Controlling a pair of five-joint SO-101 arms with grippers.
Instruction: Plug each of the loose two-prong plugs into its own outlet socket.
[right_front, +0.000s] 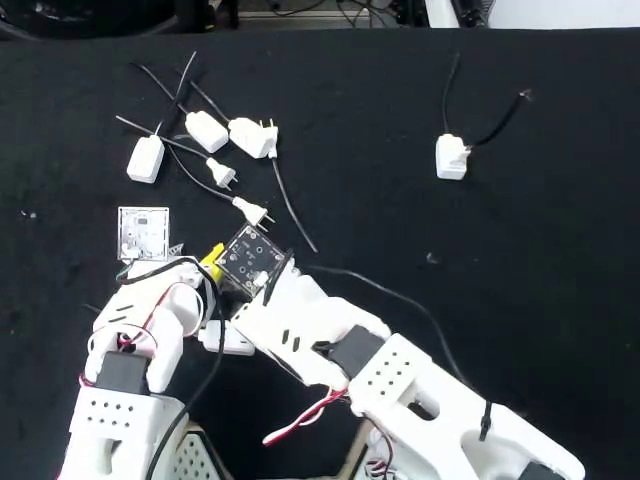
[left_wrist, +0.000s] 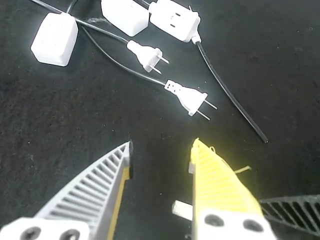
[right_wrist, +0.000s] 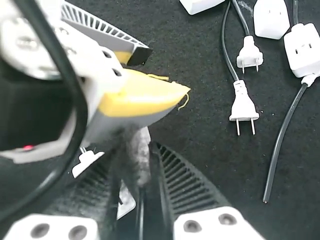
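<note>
Black table (right_front: 560, 300): the surface on which I see every piece lying.
Left socket block (right_front: 146, 158): flat, at the cluster's left end.
Second socket block (right_front: 207, 130), third socket block (right_front: 252, 137): just beside each other, farther back.
Left gripper (left_wrist: 160, 150): grey and yellow fingers spread, nothing between them, near the near plug.
Upper plug (right_front: 222, 174), near plug (right_front: 253, 210): loose, prongs bare, pointing right.
Right gripper (right_wrist: 144, 152): just beside the left gripper; its fingers are closed.
Lone socket block (right_front: 452, 157): well apart, far right.
</note>
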